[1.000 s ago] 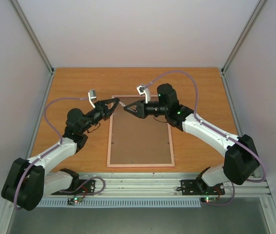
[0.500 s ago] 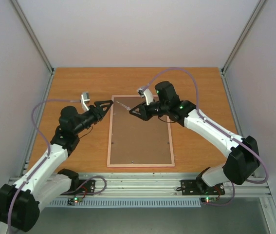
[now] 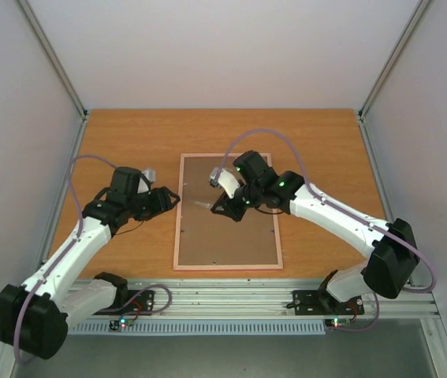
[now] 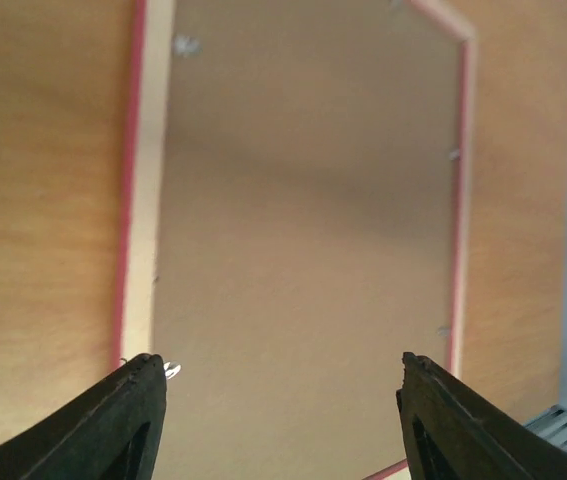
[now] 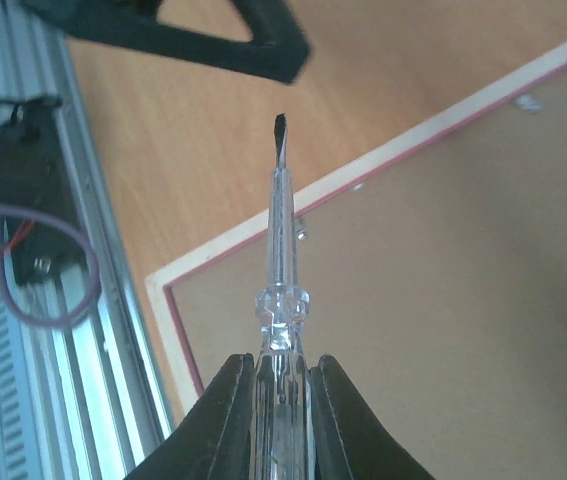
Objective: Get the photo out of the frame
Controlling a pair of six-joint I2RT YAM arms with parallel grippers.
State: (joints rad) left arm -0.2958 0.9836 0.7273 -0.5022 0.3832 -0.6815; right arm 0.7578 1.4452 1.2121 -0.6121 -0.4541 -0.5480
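- Fingers [image 5: 238, 415] of the right gripper [image 5: 281, 362] clamped together on the clear plastic handle of a screwdriver [image 5: 281, 250]
- Thin see-through shaft, ending in a small dark flat blade pointing out past the frame's pale rim towards the left arm
- Right arm reaching in from its base, elbow bent, wrist high over the upper middle of the frame [image 3: 227, 236]
- Left gripper [image 4: 278, 365] with black fingers spread well apart, nothing between them
- Left arm stretched up the left side of the table [image 3: 128, 134], wrist turned inward, fingertips close beside the frame's left rim
- Frame flat on the table between the two arms, back side up: a matte brown board, rectangular, edged by a pale strip with a thin pink line
- Small metal tabs [image 4: 185, 44] along the board's edges
- Photo out of sight, only the back of the frame showing
- Smooth orange-brown wood-grain tabletop
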